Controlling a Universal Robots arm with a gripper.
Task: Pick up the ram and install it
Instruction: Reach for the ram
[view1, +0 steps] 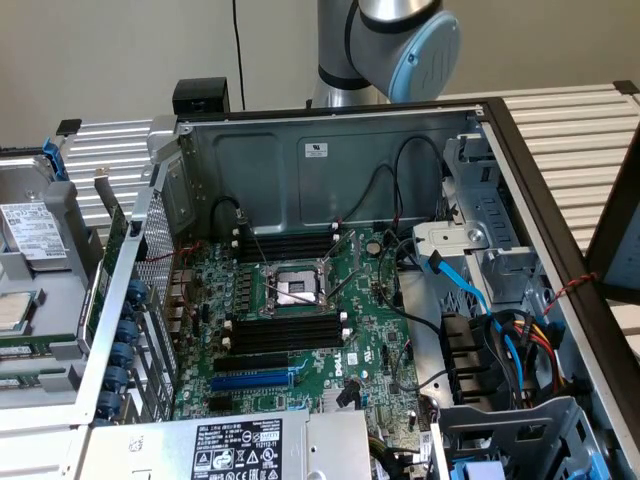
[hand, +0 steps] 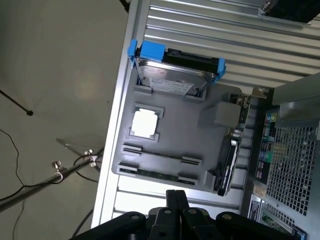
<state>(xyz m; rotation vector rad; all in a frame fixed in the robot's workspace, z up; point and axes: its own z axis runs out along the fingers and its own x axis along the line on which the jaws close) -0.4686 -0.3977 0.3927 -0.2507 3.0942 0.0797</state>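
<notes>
The ram (hand: 157, 175) is a long, narrow dark green stick lying in the lowest holder of a grey parts tray (hand: 195, 135), outside the computer case. My gripper (hand: 175, 200) hovers above the tray, close to the ram's side of it. Its two black fingers are pressed together and hold nothing. The large green motherboard (view1: 375, 335) lies in the open case, with long black memory slots (view1: 285, 332) on either side of the processor socket (view1: 297, 287).
The tray also carries a hard drive in a blue caddy (hand: 172, 72) and a square processor chip (hand: 145, 123). The case's metal walls (view1: 330, 160), drive cage (view1: 480, 220) and loose blue and black cables (view1: 470, 290) surround the board. The arm's elbow (view1: 400, 40) stands behind the case.
</notes>
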